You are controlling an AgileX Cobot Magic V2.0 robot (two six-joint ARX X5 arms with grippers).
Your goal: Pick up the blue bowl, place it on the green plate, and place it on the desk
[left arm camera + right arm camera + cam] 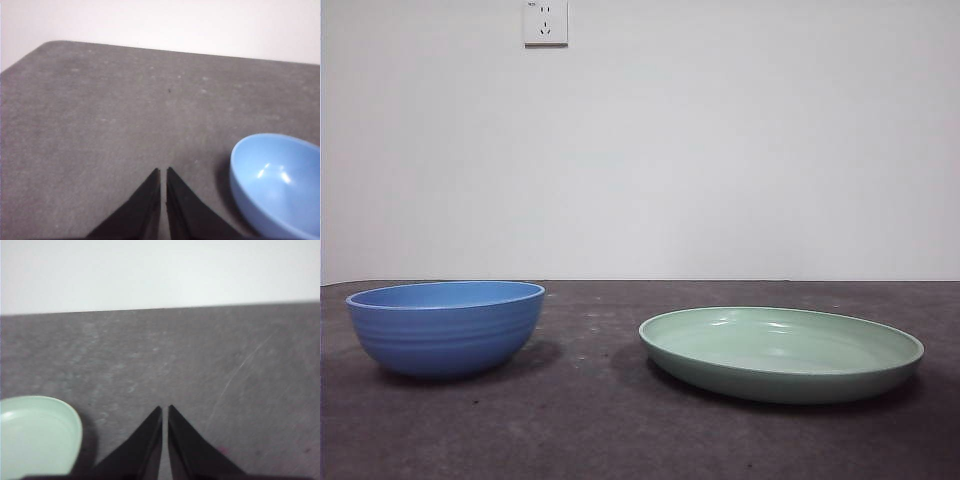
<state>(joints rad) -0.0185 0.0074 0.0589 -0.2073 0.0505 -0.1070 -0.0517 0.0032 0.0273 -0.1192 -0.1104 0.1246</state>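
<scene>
Here the green plate [782, 352] sits nearest on the dark surface [600, 420], empty and flat, and serves as the landmark. The blue bowl [447, 326] stands upright well apart from the plate, to its left in the front view and slightly farther back. Neither arm reaches them: the left pincer [163, 172] hangs above bare surface beside the bowl, jaws closed on nothing, and the right pincer [165, 410] hangs beside the plate, likewise closed. Farthest, a wall socket [545, 22].

The left end effector [163, 172] shows two matte black, wedge-shaped jaws tapering to sharp tips. The right end effector [165, 410] looks identical: plain black, smooth, without visible markings.
</scene>
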